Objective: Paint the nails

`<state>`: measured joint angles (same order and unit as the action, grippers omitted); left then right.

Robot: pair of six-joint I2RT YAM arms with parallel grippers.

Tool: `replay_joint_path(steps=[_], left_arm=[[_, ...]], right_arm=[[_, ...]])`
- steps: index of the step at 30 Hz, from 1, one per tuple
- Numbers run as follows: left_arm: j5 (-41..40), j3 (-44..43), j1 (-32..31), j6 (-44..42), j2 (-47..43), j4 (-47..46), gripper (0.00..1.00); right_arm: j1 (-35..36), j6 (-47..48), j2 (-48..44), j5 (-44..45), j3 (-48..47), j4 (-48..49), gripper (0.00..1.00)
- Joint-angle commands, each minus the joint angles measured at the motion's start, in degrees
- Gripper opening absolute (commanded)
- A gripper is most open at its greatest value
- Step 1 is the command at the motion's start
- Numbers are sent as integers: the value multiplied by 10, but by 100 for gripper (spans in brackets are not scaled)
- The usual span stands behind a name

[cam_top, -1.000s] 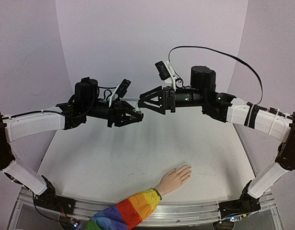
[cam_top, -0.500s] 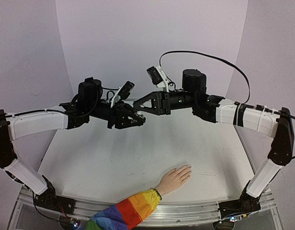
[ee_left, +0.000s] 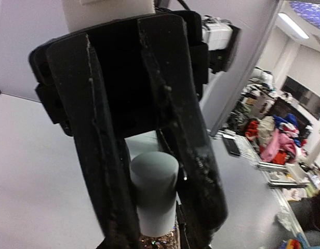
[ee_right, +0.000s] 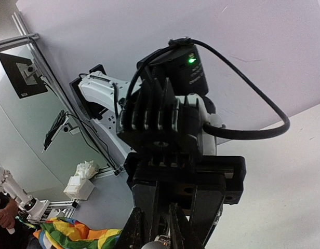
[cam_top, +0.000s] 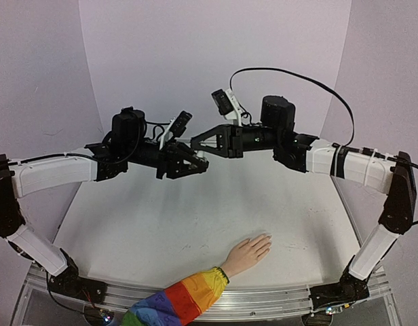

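Note:
My left gripper (cam_top: pixel 193 164) hangs above the table's far half, shut on a small polish bottle (cam_top: pixel 201 155). In the left wrist view the bottle's glittery body (ee_left: pixel 159 241) sits at the bottom edge under a pale grey cap (ee_left: pixel 155 189). My right gripper (cam_top: pixel 197 145) faces the left one, still open, and its black fingers (ee_left: pixel 100 171) stand on both sides of that cap. The flesh-coloured hand (cam_top: pixel 247 252) lies flat near the front edge in a rainbow-striped sleeve (cam_top: pixel 176 302). Its nails (cam_top: pixel 266 240) are too small to make out.
A black cable (cam_top: pixel 311 83) arches over the right arm. The right wrist view shows my own gripper (ee_right: pixel 156 236) at the bottom edge, the left gripper's body (ee_right: pixel 170 129) filling the middle, and the sleeve (ee_right: pixel 71 234) at lower left.
The right gripper moved slightly left toward the left one and is still open around the bottle's cap. The left gripper rose slightly with the bottle. The hand stayed still.

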<state>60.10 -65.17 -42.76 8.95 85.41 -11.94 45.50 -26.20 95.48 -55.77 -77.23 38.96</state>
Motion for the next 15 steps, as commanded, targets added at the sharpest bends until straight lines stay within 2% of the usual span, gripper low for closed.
replay_joint_path(steps=[1,2,3,4,5,6,8,11,15], left_arm=[[-351,-6,-17,-44,-41,-10,0],[-504,-2,-33,-53,-46,-2,0],[-671,-5,-49,-68,-42,7,0],[-746,-16,-58,-93,-35,12,0],[-782,-30,-66,-117,-24,14,0],[-797,-43,-70,-136,-15,15,0],[-790,-62,-73,-141,-1,14,0],[-742,-72,-73,-136,9,14,0],[-689,-49,-73,-141,1,14,0]], right_arm=[[7,-13,-13,72,-6,17,0],[16,-10,-15,156,-10,-10,0],[39,-6,-12,276,-33,-81,0],[71,-25,-5,456,-76,-162,0],[101,-50,3,629,-96,-212,0],[131,-61,7,696,-104,-225,0],[173,-56,18,769,-116,-219,0],[180,-40,28,777,-131,-225,1],[173,-4,12,718,-116,-187,26]])
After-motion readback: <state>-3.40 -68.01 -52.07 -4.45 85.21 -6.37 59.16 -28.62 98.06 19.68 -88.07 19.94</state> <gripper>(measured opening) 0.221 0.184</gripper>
